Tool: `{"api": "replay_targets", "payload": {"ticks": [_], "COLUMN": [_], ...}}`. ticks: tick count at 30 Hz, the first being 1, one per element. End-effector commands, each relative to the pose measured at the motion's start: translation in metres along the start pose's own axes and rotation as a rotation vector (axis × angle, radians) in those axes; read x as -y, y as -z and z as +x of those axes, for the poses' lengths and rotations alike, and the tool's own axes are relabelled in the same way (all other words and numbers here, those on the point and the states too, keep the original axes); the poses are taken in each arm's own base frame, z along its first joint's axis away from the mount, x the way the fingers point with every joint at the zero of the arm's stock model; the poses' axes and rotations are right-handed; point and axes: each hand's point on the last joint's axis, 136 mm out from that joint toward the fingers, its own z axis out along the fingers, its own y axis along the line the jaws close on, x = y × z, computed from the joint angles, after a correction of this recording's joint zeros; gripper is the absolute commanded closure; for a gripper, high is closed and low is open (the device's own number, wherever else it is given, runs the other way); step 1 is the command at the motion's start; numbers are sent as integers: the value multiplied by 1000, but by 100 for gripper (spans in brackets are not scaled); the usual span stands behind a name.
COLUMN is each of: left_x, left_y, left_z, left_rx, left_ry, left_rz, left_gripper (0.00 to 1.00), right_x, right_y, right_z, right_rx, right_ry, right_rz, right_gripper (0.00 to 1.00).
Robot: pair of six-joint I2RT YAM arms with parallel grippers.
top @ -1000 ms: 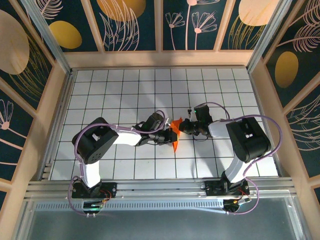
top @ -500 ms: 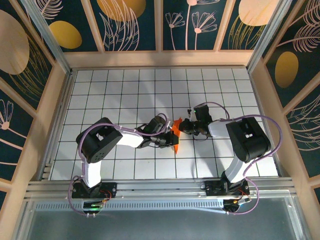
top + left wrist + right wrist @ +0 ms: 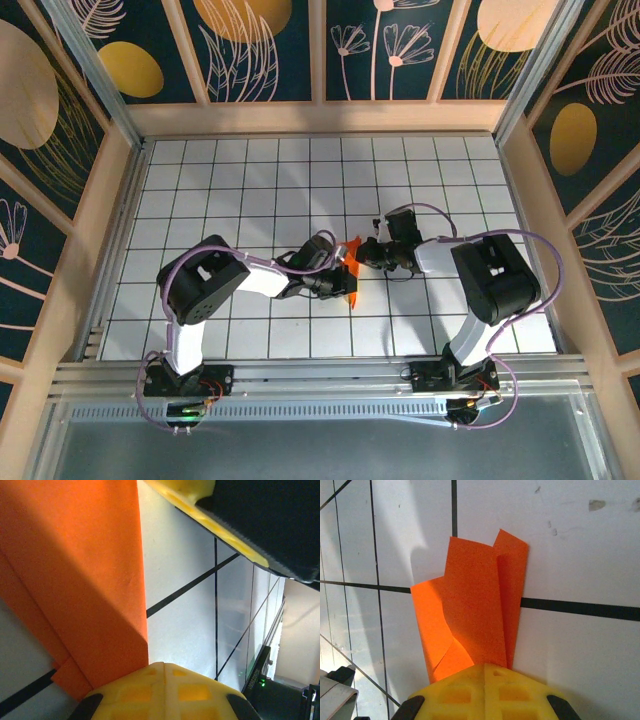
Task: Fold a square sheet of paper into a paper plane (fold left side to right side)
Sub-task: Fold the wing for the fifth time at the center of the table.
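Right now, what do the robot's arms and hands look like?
The left arm and right arm have bulky black joints, white links and looping purple cables. The left hand and right hand have yellow fingers moulded with square recesses. One left finger carries a black pad.

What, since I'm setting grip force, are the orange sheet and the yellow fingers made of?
The orange sheet: thin matte paper, seemingly, given its sharp creases and overlapping flaps. The fingers: probably moulded yellow plastic, dull sheen, with square recesses.
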Motion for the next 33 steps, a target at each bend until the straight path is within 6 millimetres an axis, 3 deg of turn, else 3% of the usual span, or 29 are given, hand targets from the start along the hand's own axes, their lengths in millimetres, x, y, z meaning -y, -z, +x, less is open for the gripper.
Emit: {"api": "replay_targets", "payload": {"ticks": [1, 6, 10, 14, 21, 28, 33], "left_x": [-19, -41, -58, -67, -76, -91, -93], "left_y": [-9, -10, -4, 4, 19, 34, 39], "left_z": [8, 9, 11, 15, 30, 39, 42], "left_rx": [-23, -28, -25, -28, -56, -81, -84], "left_ry": [9, -21, -43, -63, -109, -166, -199], "left_rz": [-91, -236, -337, -373, -373, -427, -423], "left_gripper": [96, 98, 99, 100, 100, 100, 100], "right_x": [24, 4, -18, -26, -32, -40, -51], "right_y": [-8, 2, 21, 39, 45, 28, 18], "right_z": [30, 13, -7, -15, 0, 20, 22], "right_rx": [-104, -51, 28, 82, 86, 34, 25], "right_ry": [-35, 10, 59, 103, 146, 158, 170], "right_rz": [97, 47, -25, -61, -116, -164, -203], "right_gripper": [100, 100, 100, 100, 100, 100, 100]}}
